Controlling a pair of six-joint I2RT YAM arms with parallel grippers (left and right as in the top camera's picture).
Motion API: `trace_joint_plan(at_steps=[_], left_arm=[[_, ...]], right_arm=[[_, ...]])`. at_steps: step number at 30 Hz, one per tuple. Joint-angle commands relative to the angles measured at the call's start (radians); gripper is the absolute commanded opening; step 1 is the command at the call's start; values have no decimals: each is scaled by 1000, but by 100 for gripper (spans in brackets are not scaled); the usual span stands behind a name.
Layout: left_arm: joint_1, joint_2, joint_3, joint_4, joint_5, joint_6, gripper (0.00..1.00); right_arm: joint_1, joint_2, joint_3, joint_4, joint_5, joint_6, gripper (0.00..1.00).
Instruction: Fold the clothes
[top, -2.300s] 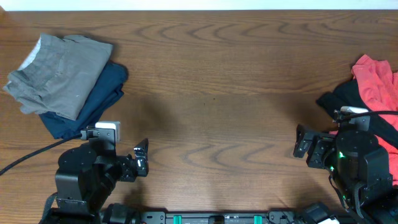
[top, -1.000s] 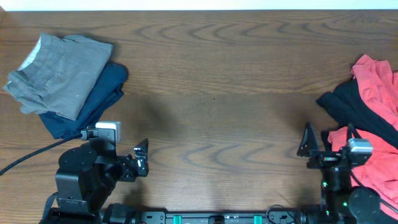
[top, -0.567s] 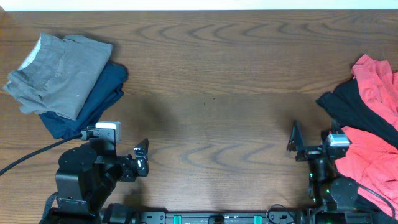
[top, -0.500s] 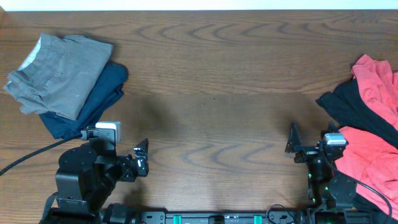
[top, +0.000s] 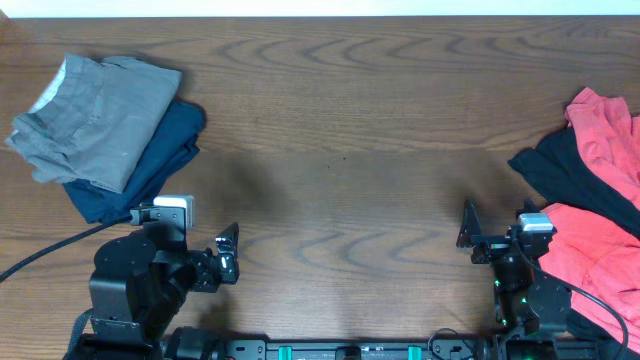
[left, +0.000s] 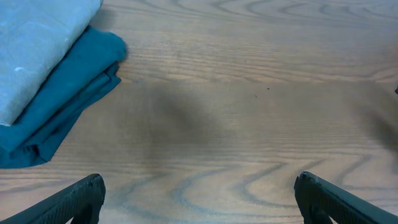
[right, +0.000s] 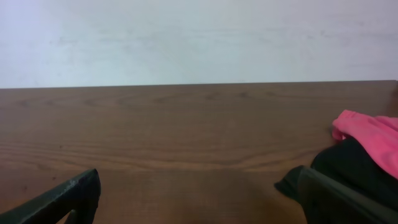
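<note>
Grey shorts (top: 95, 118) and navy garment (top: 165, 155) are folded; red garment (top: 600, 135) and black garment (top: 560, 175) not yet. My left gripper (left: 199, 193) and right gripper (right: 196, 186) are open, empty.

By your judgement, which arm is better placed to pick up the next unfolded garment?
Likely the right. The right gripper sits open beside the rumpled red garment and black garment; the left gripper is by the already folded pile.

Shorts (top: 95, 115) atop folded garment (top: 168, 152), table (top: 350, 120) far-left corner; loose heap (top: 598, 150) at rt edge; L arm (top: 135, 285), R arm (top: 530, 290) up front.
</note>
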Motion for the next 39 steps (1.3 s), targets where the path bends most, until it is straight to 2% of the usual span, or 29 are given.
trace_joint_plan(at_steps=[1,23,30,34,39], left_arm=[[3,-6,4,1,-8,-9,98],[3,-9,2,0,-8,-9,98],[43,-107,-56,-43,-69,3,98],[87,-234,-220,61,-95,3,98],[116,-391,-463,317,-79,2,98]], right_arm=[[-1,-6,-1,-3,-10,14,99],[-1,-6,-1,-3,-10,14,99],[-1,-6,-1,-3,-10,14,99],[-1,-6,-1,-3,-10,14,99],[-1,-6,-1,-3,-10,14,99]])
